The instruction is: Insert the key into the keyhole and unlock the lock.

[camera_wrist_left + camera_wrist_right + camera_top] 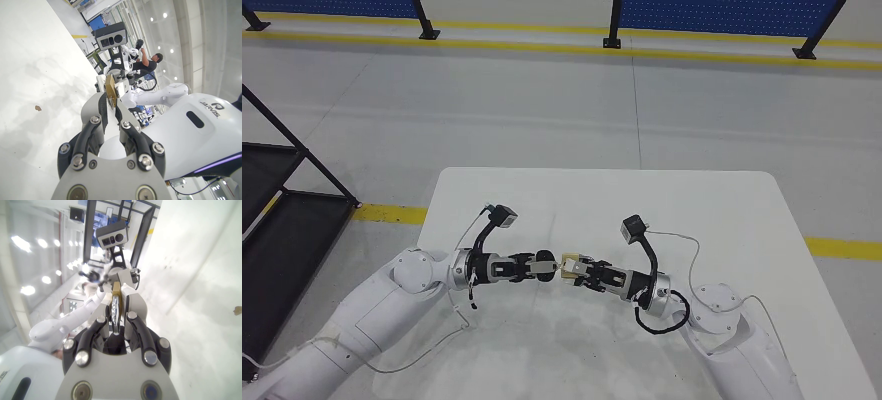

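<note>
Nearest us, left gripper (110, 101) pinches the key (112, 105) against the brass padlock (109, 85); right gripper (116, 300) clamps that padlock above the white table (722, 200); we judge insertion underway; next, a firm, aligned twist.

Brass lock (570, 265) aloft, key (112, 102) touching its end.

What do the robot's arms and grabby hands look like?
The left arm and right arm are smooth, white and rounded. The left gripper and right gripper have grey bolted plates and black curved links. A camera on a black stalk tops each wrist.
</note>
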Available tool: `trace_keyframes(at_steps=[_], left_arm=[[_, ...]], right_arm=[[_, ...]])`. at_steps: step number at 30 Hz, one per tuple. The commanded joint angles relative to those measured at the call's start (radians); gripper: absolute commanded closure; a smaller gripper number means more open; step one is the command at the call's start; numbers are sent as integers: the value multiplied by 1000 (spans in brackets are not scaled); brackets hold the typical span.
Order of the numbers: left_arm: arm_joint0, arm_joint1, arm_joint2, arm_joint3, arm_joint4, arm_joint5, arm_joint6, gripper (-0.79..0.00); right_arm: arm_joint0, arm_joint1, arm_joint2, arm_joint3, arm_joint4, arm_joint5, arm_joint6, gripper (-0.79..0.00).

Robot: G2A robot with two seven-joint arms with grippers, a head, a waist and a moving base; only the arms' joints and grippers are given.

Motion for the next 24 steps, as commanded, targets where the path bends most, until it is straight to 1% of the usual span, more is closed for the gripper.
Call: trace_keyframes(at_steps=[1,6,13,24], left_arm=[[2,-2,-6,-3,21,-1,8,0],[11,-7,-21,-10,78,-10,35,0],[26,-13,-41,-17,116,-30,50,0],[50,-21,-80,-31,227,-91,102,0]], right_arm=[[0,0,0,0,0,0,0,0],[0,0,0,0,0,0,0,0],[0,0,0,0,0,0,0,0],[0,0,0,0,0,0,0,0]])
